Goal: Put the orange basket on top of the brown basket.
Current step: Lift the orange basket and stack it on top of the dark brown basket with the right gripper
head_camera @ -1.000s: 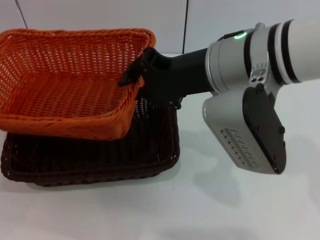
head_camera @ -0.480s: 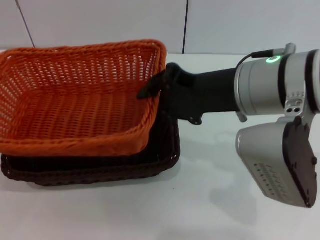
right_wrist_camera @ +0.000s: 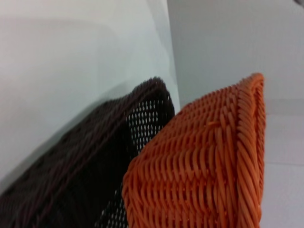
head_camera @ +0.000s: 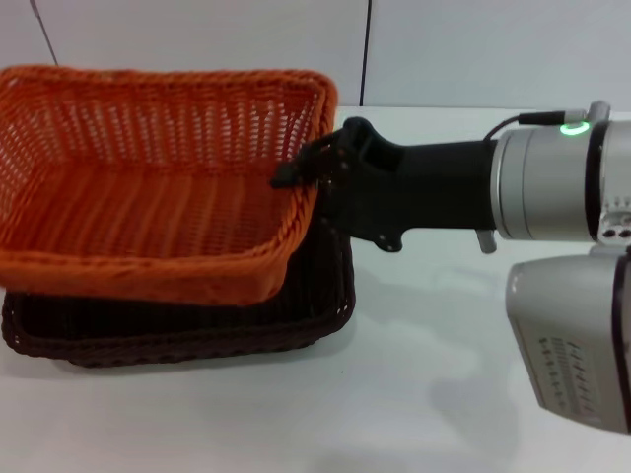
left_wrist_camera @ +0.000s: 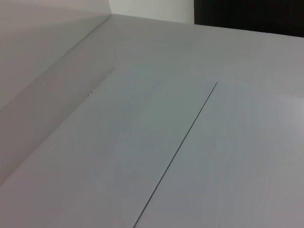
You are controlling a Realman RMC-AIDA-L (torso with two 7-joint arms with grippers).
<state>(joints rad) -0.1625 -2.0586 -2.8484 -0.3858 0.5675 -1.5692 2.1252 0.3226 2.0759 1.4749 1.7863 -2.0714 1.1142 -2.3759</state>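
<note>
The orange basket [head_camera: 148, 207] is held in the air above the brown basket [head_camera: 197, 325] at the left of the head view, tilted slightly with its near edge overhanging the dark rim. My right gripper [head_camera: 314, 175] reaches in from the right and is shut on the orange basket's right rim, with one dark finger [head_camera: 294, 173] showing inside the wall. The right wrist view shows a corner of the orange basket [right_wrist_camera: 204, 166] close up, with the brown basket [right_wrist_camera: 85, 166] beneath and beside it. The left gripper is out of sight.
The brown basket stands on a white table [head_camera: 414, 394]. A white wall with a dark vertical seam [head_camera: 367, 49] runs behind them. The left wrist view shows only white panels with a thin seam [left_wrist_camera: 180, 152].
The orange basket has shifted right and stayed held up above the brown basket. My right arm has drawn back to the right while keeping hold of the rim.
</note>
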